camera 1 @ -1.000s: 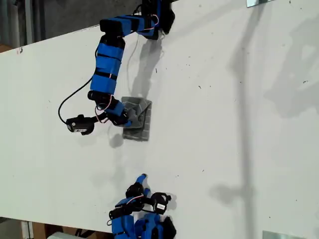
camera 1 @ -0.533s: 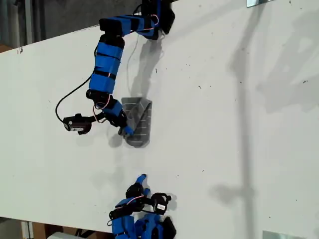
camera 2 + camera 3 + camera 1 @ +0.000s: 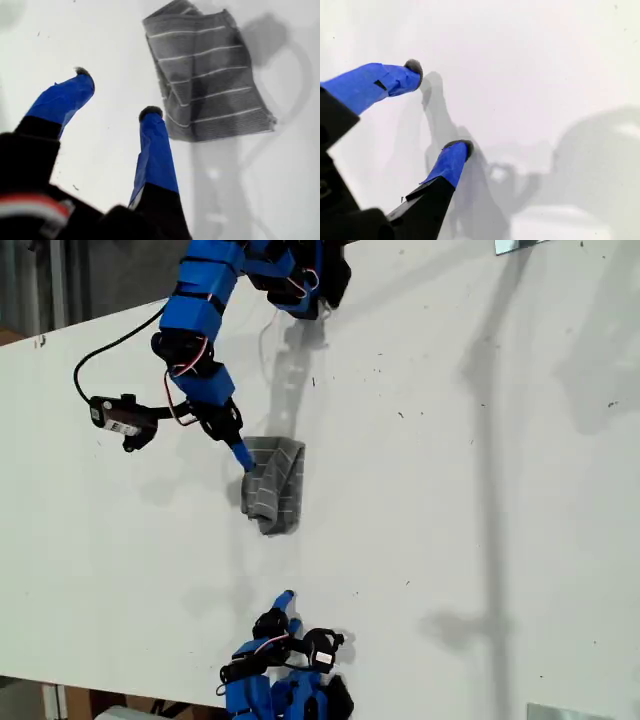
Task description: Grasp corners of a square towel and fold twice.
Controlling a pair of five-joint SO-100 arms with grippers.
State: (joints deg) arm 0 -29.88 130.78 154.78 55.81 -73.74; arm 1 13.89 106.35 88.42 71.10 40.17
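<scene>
On the white table (image 3: 480, 540), from the exterior view's left: my first gripper (image 3: 117, 97) hangs with jaws apart, empty, just beside the folded towel (image 3: 272, 485). My second gripper (image 3: 440, 107), also apart, waits well away. Folding looks unfinished; next, I judge, calls for my first gripper to go back to the towel.

Bright, even light on a white table (image 3: 480, 540), with soft grey shadows and mild blur in all three views.

In the exterior view, broad pale shadows streak the table toward the exterior view's right, and a darker shadow lies beside the towel (image 3: 272, 498). The first wrist view is washed out; the towel's stripes read clearly, but my first gripper (image 3: 117, 95) looks soft and close. In the second wrist view, my second gripper (image 3: 440, 107) casts a hazy shadow and the table glares near white.
</scene>
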